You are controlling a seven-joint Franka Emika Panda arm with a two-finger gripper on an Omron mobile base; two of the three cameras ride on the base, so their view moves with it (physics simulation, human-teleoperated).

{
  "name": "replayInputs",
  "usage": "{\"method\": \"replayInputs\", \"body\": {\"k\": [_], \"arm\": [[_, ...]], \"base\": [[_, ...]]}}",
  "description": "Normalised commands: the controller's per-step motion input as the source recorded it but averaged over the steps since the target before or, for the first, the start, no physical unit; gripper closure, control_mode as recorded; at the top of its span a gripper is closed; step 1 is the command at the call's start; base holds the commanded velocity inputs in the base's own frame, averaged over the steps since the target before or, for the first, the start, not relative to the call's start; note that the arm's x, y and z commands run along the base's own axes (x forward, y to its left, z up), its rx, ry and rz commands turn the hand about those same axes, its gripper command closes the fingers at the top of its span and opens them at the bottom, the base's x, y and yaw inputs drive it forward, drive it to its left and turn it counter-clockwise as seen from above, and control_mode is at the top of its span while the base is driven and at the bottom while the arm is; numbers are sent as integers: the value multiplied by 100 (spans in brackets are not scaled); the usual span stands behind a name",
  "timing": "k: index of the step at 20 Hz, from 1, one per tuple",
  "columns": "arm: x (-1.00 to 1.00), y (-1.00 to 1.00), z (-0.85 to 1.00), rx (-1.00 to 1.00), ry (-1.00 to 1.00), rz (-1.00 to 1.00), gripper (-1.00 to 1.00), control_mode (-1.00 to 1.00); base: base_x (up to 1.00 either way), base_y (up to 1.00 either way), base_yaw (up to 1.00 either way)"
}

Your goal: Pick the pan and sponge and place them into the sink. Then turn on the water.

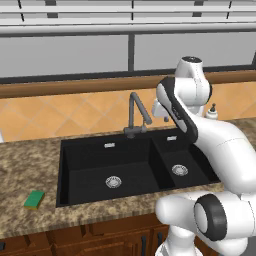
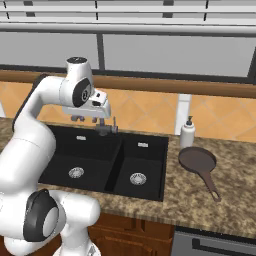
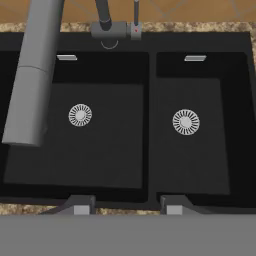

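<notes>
Hovering empty with jaws wide open, the claw hung mid-frame over the bare sink. The pan lay at right, the sponge lower left; reaching either risked clipping the faucet.

Your arm rises from the base, bends forward at the elbow, wrist turned down, and your gripper hangs pointing downward, fingers spread apart, holding nothing
</notes>
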Motion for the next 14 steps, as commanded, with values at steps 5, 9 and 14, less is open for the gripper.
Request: {"method": "replayInputs", "body": {"k": [5, 9, 14], "arm": [[-18, -36, -7, 0, -4, 0, -100, -100], [-38, -74, -21, 0, -1, 0, -100, -100], [-42, -86, -27, 0, 0, 0, -100, -100]], "base": [[0, 0, 0], [0, 0, 0], [0, 0, 0]]}}
